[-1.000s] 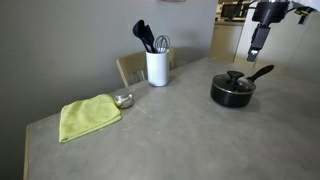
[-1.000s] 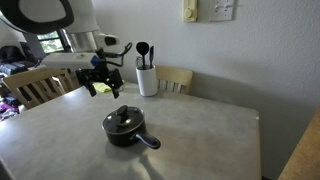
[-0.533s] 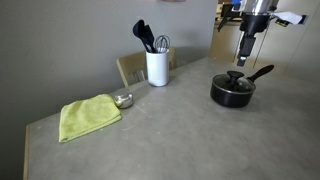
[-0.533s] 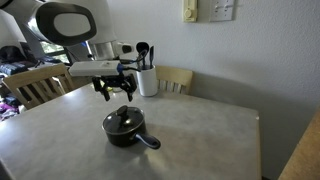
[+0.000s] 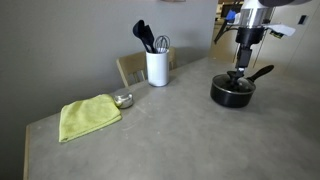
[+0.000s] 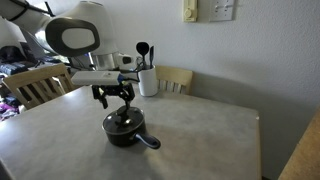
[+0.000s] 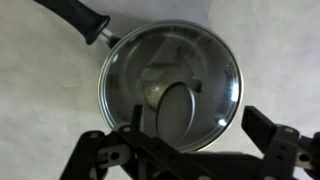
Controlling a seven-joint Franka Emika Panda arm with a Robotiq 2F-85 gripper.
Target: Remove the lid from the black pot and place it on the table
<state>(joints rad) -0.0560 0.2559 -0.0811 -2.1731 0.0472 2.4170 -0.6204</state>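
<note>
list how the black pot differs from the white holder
The black pot is low and wide; the white holder is tall and narrow. The pot wears a glass lid; the holder is open, with black utensils sticking out. The pot has a long side handle; the holder has none. Both stand on the table.

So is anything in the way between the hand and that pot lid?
No, nothing visible. The open hand hangs just above the lid on the pot, with only air between them. The table right around the pot is bare too.
</note>
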